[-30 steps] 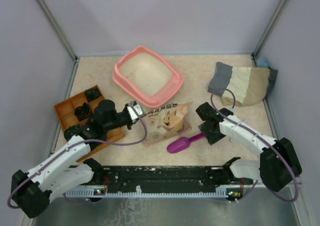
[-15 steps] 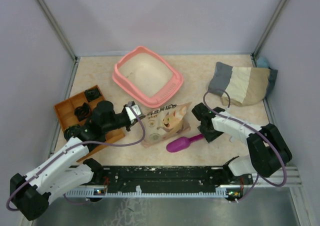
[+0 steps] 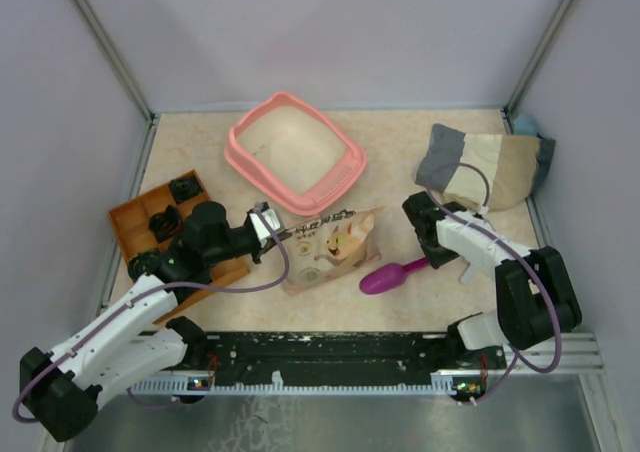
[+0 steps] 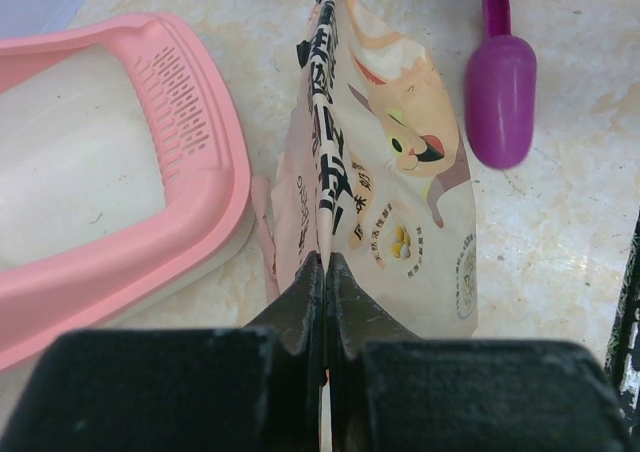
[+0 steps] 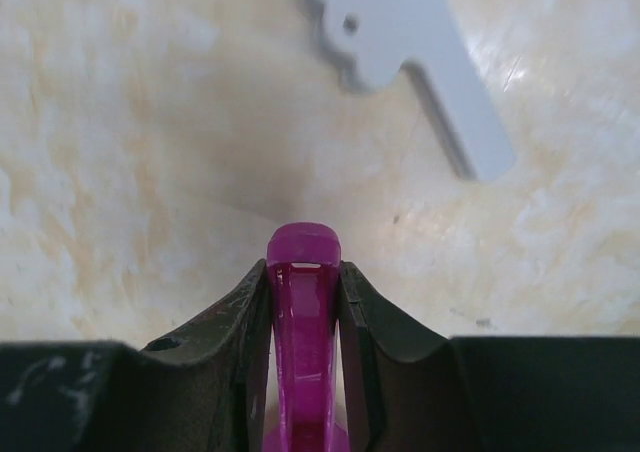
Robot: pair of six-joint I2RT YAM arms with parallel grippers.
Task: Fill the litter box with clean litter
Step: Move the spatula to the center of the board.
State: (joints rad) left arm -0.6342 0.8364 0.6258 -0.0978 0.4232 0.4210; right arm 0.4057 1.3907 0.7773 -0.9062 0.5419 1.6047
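Observation:
The salmon-pink litter box (image 3: 240,162) stands at the back centre, its floor bare; its rim also shows in the left wrist view (image 4: 205,142). No green clean litter is in view. My left gripper (image 3: 272,224) (image 4: 327,270) is shut on the edge of the beige printed paper bag (image 3: 335,244) (image 4: 400,182), which lies beside the box. My right gripper (image 3: 434,259) (image 5: 303,277) is shut on the handle of the magenta scoop (image 3: 385,277) (image 5: 303,312), low over the table right of the bag. The scoop's bowl also shows in the left wrist view (image 4: 500,97).
An orange compartmented tray (image 3: 130,217) with black parts sits at the left under my left arm. A grey and beige folded cloth (image 3: 485,167) lies at the back right. A black rail (image 3: 320,352) runs along the near edge. A white flat piece (image 5: 420,62) lies ahead of the right gripper.
My right gripper has swung to the right and taken the scoop with it, away from the bag. My left gripper has stayed put on the bag.

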